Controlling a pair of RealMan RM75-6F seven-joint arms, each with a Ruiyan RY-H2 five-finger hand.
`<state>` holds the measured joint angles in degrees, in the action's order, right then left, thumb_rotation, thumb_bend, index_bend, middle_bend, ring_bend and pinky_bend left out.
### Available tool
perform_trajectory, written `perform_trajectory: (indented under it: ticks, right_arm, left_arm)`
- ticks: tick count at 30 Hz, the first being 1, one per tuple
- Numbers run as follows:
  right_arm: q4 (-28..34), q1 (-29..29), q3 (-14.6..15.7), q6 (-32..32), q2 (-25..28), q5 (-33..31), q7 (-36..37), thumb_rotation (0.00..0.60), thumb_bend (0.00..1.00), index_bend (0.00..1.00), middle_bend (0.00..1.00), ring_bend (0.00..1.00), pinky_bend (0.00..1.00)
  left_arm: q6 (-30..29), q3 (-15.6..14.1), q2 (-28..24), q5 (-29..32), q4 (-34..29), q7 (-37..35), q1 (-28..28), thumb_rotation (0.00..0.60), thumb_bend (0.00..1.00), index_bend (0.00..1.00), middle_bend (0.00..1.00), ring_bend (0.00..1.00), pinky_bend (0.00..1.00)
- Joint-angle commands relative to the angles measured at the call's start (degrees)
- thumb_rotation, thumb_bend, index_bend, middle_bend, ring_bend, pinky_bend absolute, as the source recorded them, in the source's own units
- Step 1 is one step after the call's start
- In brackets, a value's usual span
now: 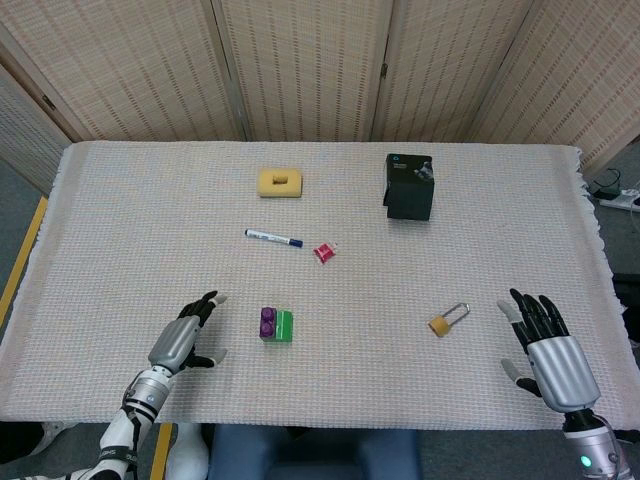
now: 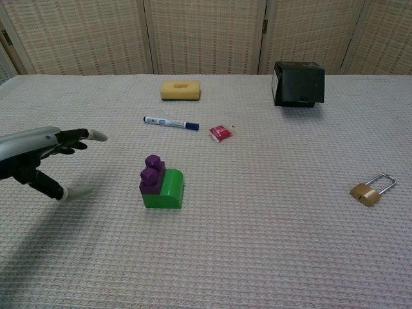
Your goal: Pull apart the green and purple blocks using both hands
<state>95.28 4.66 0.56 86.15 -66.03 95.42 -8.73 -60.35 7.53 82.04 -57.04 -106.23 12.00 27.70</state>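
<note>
A purple block [image 1: 268, 321] [image 2: 152, 174] is stuck onto the left side of a green block [image 1: 284, 326] [image 2: 166, 190]; the pair sits on the cloth near the table's front middle. My left hand [image 1: 183, 342] [image 2: 40, 154] hovers just left of the pair, fingers spread, holding nothing and not touching the blocks. My right hand [image 1: 548, 349] is far off at the front right corner, fingers apart and empty. It does not show in the chest view.
A brass padlock [image 1: 446, 320] [image 2: 371, 189] lies right of the blocks. Farther back are a blue-capped marker [image 1: 273, 238] [image 2: 170, 122], a small red packet [image 1: 324, 252] [image 2: 219, 132], a yellow sponge [image 1: 280, 182] [image 2: 180, 89] and a black box [image 1: 409, 187] [image 2: 298, 84].
</note>
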Motion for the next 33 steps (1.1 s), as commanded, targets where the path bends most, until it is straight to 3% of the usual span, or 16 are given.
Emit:
perform_trajectory:
  ticks: [1, 5, 14, 25, 33]
  right_arm:
    - [0.14, 0.28, 0.24, -0.83, -0.16, 0.11, -0.24, 0.600, 0.33, 0.00, 0.00, 0.00, 0.00]
    - [0.21, 0.46, 0.28, -1.20, 0.02, 0.02, 0.10, 0.600, 0.33, 0.00, 0.00, 0.00, 0.00]
    - [0.22, 0.79, -0.02, -1.80, 0.67, -0.82, 1.60, 0.600, 0.33, 0.00, 0.00, 0.00, 0.00]
    - [0.27, 0.81, -0.06, -1.62, 1.42, -0.94, 3.35, 0.600, 0.33, 0.00, 0.00, 0.00, 0.00]
    - [0.12, 0.29, 0.23, -0.10, 2.29, 0.14, 5.49, 0.600, 0.33, 0.00, 0.00, 0.00, 0.00]
  left_arm:
    - [1.27, 0.22, 1.53, 0.28, 1.35, 0.89, 1.45, 0.600, 0.43, 0.15, 0.00, 0.00, 0.00]
    - [4.17, 1.19, 2.27, 3.46, 1.99, 1.70, 3.85, 0.600, 0.52, 0.18, 0.00, 0.00, 0.00]
    - [5.27, 2.42, 4.38, 7.32, 4.63, 3.44, 7.14, 0.600, 0.52, 0.11, 0.00, 0.00, 0.00]
    - [3.95, 2.44, 6.50, 12.09, 3.96, 6.35, 9.81, 0.600, 0.40, 0.06, 0.00, 0.00, 0.00]
    - [0.49, 2.88, 10.81, 11.75, 7.65, 9.11, 11.39, 0.600, 0.38, 0.09, 0.00, 0.00, 0.00]
